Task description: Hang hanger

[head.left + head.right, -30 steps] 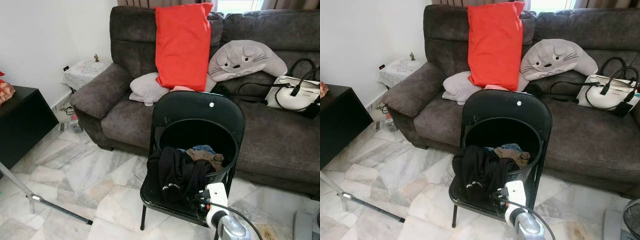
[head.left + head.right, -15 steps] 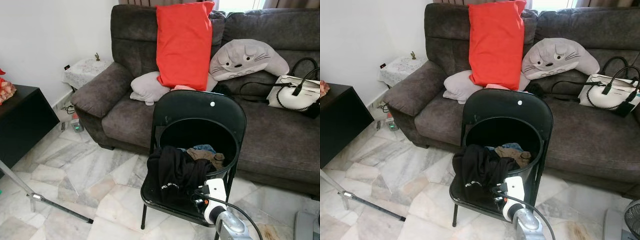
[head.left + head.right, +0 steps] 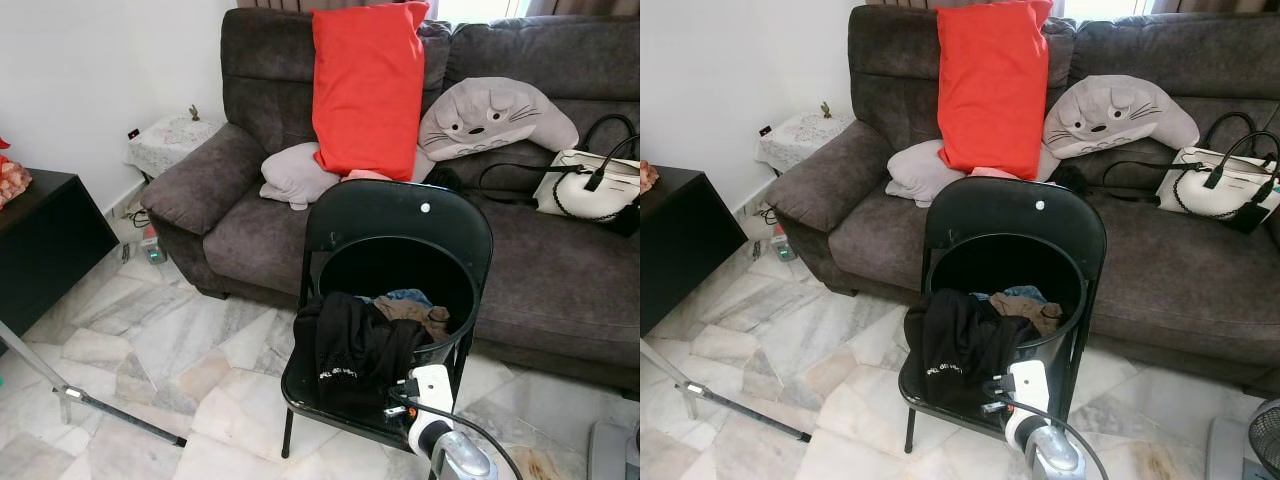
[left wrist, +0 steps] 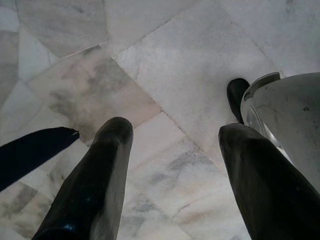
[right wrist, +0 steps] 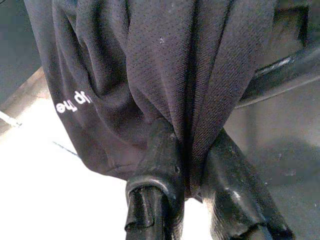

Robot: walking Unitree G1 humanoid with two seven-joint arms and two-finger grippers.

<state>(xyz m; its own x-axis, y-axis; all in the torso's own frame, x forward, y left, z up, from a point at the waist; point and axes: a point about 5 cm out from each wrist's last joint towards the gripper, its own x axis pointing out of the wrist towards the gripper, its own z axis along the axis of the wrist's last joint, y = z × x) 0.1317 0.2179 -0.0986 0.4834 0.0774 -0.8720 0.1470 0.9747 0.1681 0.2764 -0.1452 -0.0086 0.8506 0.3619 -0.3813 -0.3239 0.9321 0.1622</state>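
Since a second ago our right pincer (image 5: 187, 175) has barely shifted | it stays pinched shut on the black shirt (image 3: 352, 345) draped over the bin (image 3: 395, 265) on the chair (image 3: 400, 215) | soft, light, slippery cloth; hold a thick fold | left pincer (image 4: 172, 170) open, empty, above floor (image 4: 165, 75) | no hanger seen.

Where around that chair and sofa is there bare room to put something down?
The marble floor between the black cabinet and the folding chair is bare, as is the sofa seat below the handbag. The chair is crowded: a laundry basket with a black garment held in the right pincer.
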